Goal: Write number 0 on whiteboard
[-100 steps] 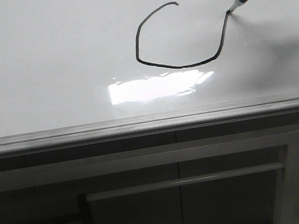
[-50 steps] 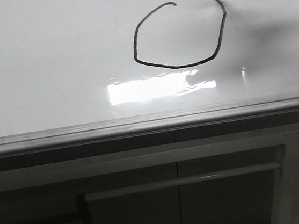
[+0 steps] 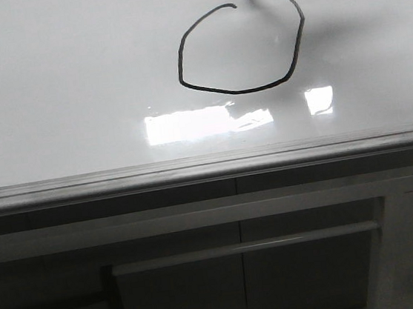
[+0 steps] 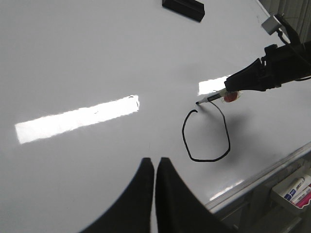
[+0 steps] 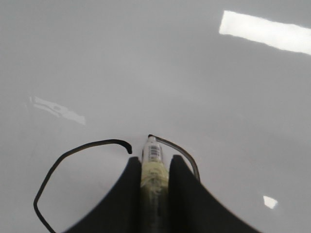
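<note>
The 0 [image 3: 239, 46] is a dark, lopsided loop, not quite closed: a small gap remains at its top. It sits on the glossy white whiteboard [image 3: 71, 80], which lies flat.

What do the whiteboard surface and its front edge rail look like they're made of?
The whiteboard looks like glossy coated white panel, since it mirrors bright light patches sharply; the exact coating isn't clear. The edge rail looks like grey brushed metal, probably aluminium, with a dull sheen.

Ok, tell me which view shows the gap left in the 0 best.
The right wrist view: the gap sits close up, between the hooked stroke end and the marker tip. The front view shows the whole number 0 with the gap small near the top edge. The left wrist view shows it tiny and distant.
</note>
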### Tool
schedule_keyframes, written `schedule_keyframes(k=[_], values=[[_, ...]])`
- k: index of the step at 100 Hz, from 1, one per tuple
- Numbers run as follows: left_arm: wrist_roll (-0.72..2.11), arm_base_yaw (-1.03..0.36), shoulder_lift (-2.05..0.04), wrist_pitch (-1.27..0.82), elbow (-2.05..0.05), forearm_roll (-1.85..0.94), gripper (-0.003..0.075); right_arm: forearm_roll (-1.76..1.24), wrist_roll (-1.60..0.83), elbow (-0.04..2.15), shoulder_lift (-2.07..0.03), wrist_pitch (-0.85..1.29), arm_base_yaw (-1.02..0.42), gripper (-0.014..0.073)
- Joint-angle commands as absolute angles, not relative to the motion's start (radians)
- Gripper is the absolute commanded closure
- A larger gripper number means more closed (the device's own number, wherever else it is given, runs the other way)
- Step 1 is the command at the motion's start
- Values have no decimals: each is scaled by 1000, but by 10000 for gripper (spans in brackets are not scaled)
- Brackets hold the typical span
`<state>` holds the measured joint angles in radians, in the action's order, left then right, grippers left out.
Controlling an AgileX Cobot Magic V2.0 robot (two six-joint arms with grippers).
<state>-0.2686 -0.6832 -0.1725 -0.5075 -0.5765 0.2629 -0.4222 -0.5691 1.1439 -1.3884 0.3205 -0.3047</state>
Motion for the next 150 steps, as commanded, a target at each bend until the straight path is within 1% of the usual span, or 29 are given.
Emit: schedule_keyframes(k=[1,30,79,110,121,141,150], values=[[-278,-680,-185,-429,-600,265,740,-404,-568,1157,-1422,322,-315,639],[-278,-680,-185,-429,-600,265,740,-405,-568,1162,-1457,346,-370,639],[-278,-680,-185,-427,-600,265,740,-404,-568,1162,-1466,454,-381,639],[-278,-680,-185,-419,-600,265,740,-394,-568,1169,-1435,449,-391,641],[-278,-680,-185,-417,-600,260,740,-394,-584,1232,-1371,501,-391,643],[-269,-682,-202,-399,-600,165,739,-394,-591,1463,-1245,709,-391,643],[-168,-682,-256,-415,-615,95,720,-396,-605,1498,-1191,757,-391,643]])
